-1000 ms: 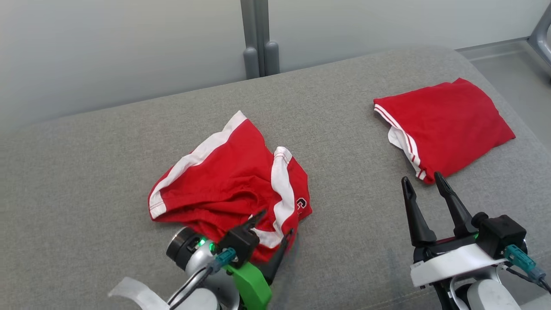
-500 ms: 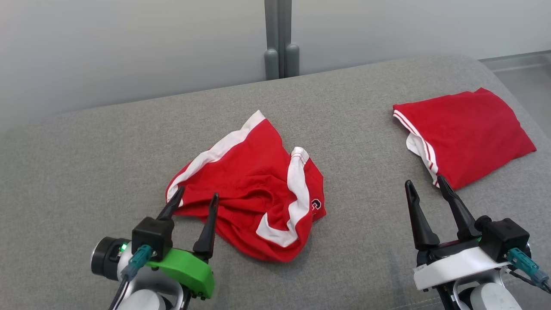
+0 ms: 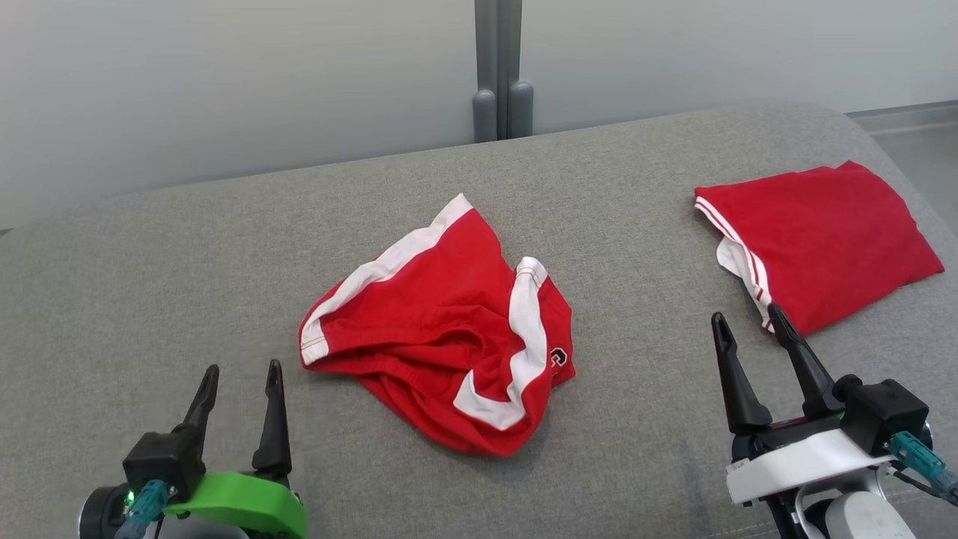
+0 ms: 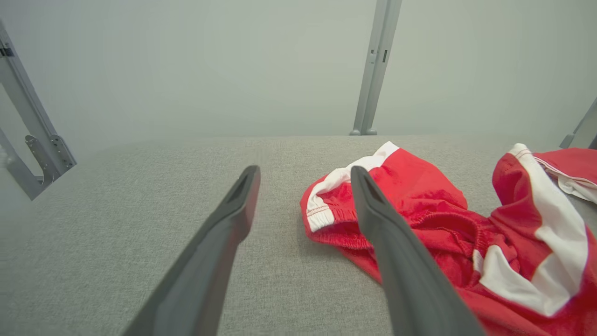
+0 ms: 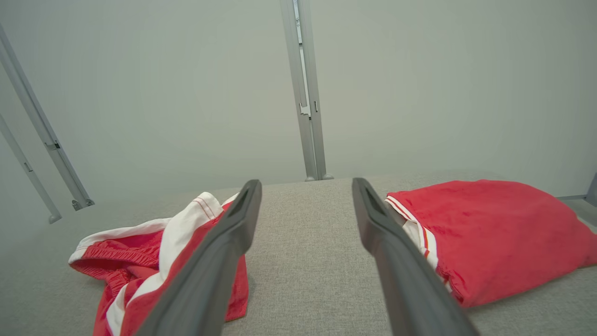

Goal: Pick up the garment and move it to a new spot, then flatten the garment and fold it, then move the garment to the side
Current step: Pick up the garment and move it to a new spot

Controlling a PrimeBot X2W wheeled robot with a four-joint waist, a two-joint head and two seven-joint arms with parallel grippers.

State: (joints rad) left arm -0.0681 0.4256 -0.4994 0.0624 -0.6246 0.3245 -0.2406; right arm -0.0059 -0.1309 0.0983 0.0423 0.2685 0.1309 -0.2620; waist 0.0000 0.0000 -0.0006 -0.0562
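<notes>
Left claw (image 3: 243, 366) spread; garment (image 3: 441, 337) rightward, apart.

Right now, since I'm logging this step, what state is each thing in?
Middle garment: crumpled, unfolded, lying free on the cushion.
Right garment: folded flat, not held.
Left end effector: open, empty, short of the middle garment.
Right end effector: open, empty, by the right garment's near corner.
</notes>
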